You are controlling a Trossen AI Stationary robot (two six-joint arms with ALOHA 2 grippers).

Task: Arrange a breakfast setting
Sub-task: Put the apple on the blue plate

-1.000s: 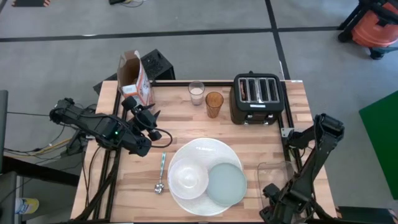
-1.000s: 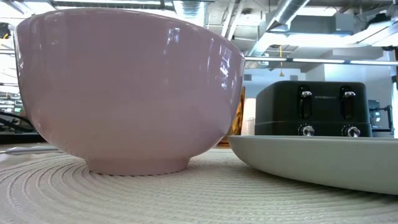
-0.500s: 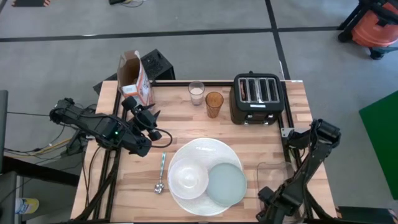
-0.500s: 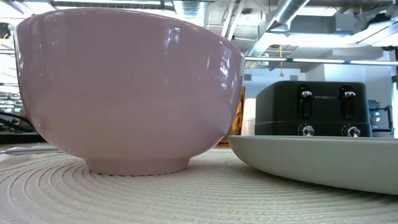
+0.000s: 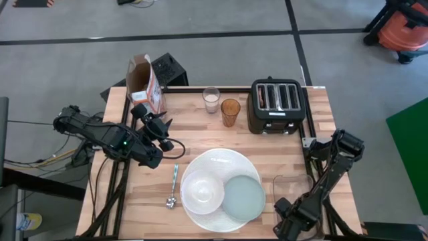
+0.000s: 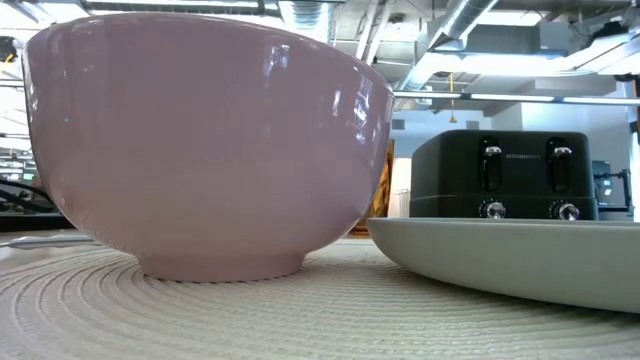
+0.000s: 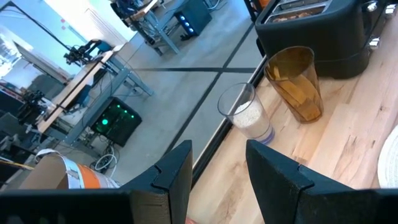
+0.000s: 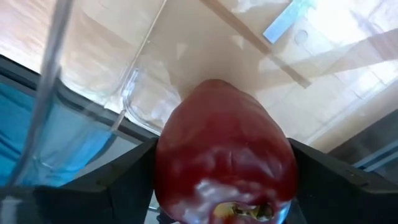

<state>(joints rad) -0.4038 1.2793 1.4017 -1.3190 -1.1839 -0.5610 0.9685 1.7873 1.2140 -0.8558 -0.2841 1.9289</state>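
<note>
Red fruit (image 8: 227, 155): smooth, rounded, firm, likely slippery; sits in clear container (image 5: 294, 191) at desk's near right. Right end effector (image 5: 292, 224) flanks its widest sides, grip unconfirmed. Left end effector (image 5: 160, 128) partly open, empty, far left.

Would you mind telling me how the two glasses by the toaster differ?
The milk glass is clear with white filling its lower part; the amber glass is tinted brown-orange, and its contents cannot be told. The milk glass looks narrower and stands nearer the table's back edge; the amber glass stands nearer the toaster. Both are upright and apart from each other.
</note>
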